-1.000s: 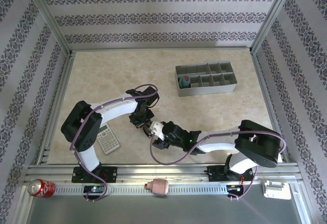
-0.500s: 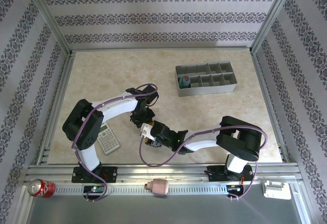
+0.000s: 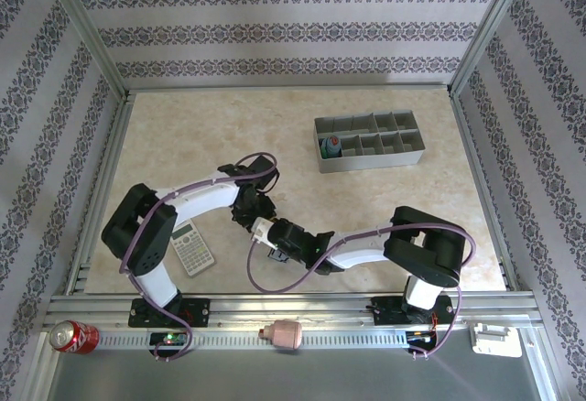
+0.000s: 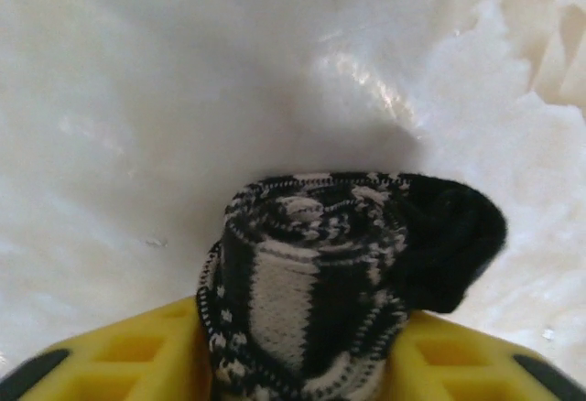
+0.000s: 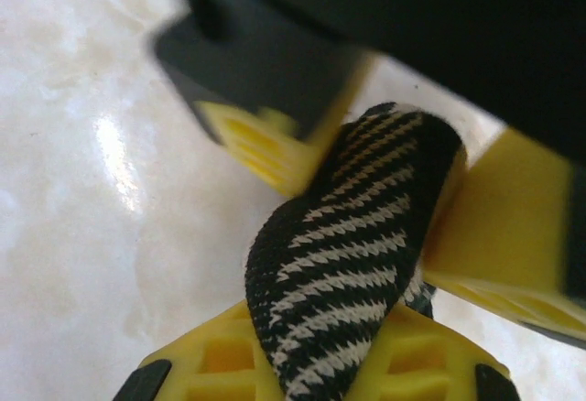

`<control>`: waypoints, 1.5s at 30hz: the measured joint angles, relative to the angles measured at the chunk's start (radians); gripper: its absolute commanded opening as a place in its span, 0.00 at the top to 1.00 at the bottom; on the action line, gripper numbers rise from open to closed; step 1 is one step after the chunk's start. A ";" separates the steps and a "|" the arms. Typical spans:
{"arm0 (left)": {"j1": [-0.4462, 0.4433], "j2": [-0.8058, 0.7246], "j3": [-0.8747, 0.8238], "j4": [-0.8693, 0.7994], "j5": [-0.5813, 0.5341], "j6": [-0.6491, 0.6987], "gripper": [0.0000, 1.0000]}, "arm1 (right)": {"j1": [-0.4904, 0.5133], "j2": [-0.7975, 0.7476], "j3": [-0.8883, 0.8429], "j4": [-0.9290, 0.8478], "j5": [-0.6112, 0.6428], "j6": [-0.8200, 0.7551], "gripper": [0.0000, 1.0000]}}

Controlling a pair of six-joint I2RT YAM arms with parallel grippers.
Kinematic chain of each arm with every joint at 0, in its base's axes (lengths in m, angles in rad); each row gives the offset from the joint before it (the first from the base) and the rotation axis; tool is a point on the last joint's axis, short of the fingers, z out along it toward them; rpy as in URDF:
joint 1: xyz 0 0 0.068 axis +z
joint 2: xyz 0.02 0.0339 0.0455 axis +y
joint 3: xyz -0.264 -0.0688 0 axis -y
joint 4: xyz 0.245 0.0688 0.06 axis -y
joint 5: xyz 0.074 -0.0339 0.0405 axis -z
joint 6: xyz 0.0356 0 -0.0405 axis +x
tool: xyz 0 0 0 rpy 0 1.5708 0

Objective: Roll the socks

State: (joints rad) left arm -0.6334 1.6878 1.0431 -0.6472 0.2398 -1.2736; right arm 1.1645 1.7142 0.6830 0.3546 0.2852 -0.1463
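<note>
2 end effectors: right (image 5: 320, 332) has clamped striped sock (image 5: 352, 227); left (image 4: 302, 337) grip unclear.

Beige marbled table (image 3: 183, 135): grey divided tray (image 3: 371, 163) far right, calculator (image 3: 192, 247) near left.

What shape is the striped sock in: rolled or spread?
Rolled: the striped sock shows a spiral end, bundled between yellow fingers.

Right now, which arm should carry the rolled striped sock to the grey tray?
Right, probably: the right tool is shut on the striped sock, and the grey tray lies on that arm's side.
</note>
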 measured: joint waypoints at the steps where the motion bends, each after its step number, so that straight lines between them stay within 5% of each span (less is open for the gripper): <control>1: 0.000 -0.020 -0.023 0.024 0.003 -0.013 0.33 | -0.003 -0.005 -0.018 0.022 -0.009 0.011 1.00; 4: -0.004 -0.096 -0.098 0.088 -0.014 -0.042 0.15 | -0.021 -0.026 -0.078 0.106 -0.046 0.055 1.00; 7: -0.006 -0.180 -0.159 0.153 -0.032 -0.063 0.12 | -0.044 -0.035 -0.139 0.201 -0.093 0.113 1.00; 26: -0.066 -0.206 -0.349 0.582 0.025 -0.163 0.23 | -0.222 0.117 -0.352 0.799 -0.449 0.459 1.00; 35: -0.073 -0.157 -0.397 0.645 0.025 -0.226 0.49 | -0.233 0.186 -0.367 0.932 -0.497 0.535 1.00; 40: -0.066 -0.107 -0.361 0.661 0.037 -0.226 1.00 | -0.270 0.190 -0.372 0.943 -0.537 0.560 1.00; 41: -0.065 -0.098 -0.351 0.665 0.038 -0.223 1.00 | -0.283 0.186 -0.374 0.941 -0.541 0.563 0.97; 43: -0.064 -0.097 -0.329 0.655 0.036 -0.217 1.00 | -0.299 0.167 -0.379 0.929 -0.544 0.567 0.71; 45: -0.065 -0.098 -0.316 0.627 0.040 -0.211 1.00 | -0.303 0.136 -0.378 0.877 -0.538 0.568 0.55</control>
State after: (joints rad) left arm -0.6983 1.5894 0.7273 -0.0204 0.2798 -1.4845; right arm 0.8616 1.8500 0.3046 1.2316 -0.2531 0.4221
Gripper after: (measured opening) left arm 0.110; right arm 0.331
